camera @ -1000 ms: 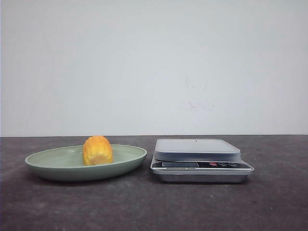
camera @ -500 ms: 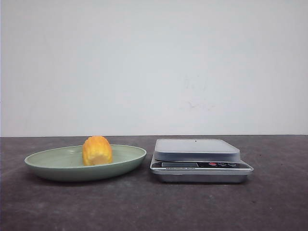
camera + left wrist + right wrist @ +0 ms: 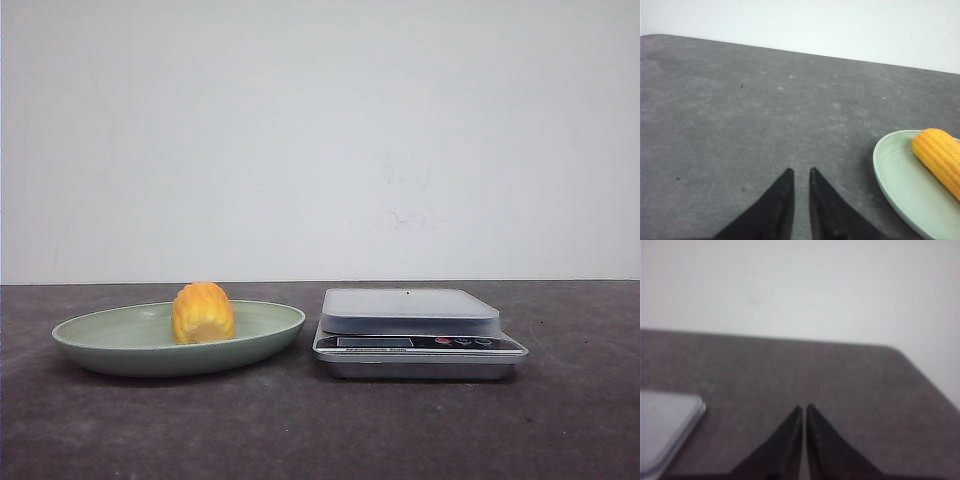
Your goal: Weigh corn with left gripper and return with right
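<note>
Far left, seen only in its wrist cam: left gripper [image 3: 800,172], two black wedge fingers w/ tips nearly together, a thin slit of table btwn them, nothing held, so closed & empty. It hangs over bare dark grey table [image 3: 740,115], off to the side of the plate, not touching it. Next: green plate [image 3: 110,352], shallow, sitting flat on the table left of centre in front view. The corn [image 3: 203,313] lies in the plate, roughly mid-plate, a bit toward the scale side; stubby yellow-orange cob w/ kernel rows clear in the left wrist cam [image 3: 940,157], where it rests on the plate's inner surface [image 3: 900,185] near the rim. Nothing is touching the corn. Just right of the plate, close but apart: silver kitchen scale [image 3: 418,330], pale platform on top w/ nothing on it, display & small buttons along the front edge; readout too small to read. Neither arm shows in front view. Far right, right wrist cam (blurry): right gripper [image 3: 804,407], wedge fingers tip to tip, closed, empty, over bare table, w/ a corner of the scale platform [image 3: 665,425] at the frame edge, well apart from the fingertips. White wall [image 3: 320,140] behind everything.
</note>
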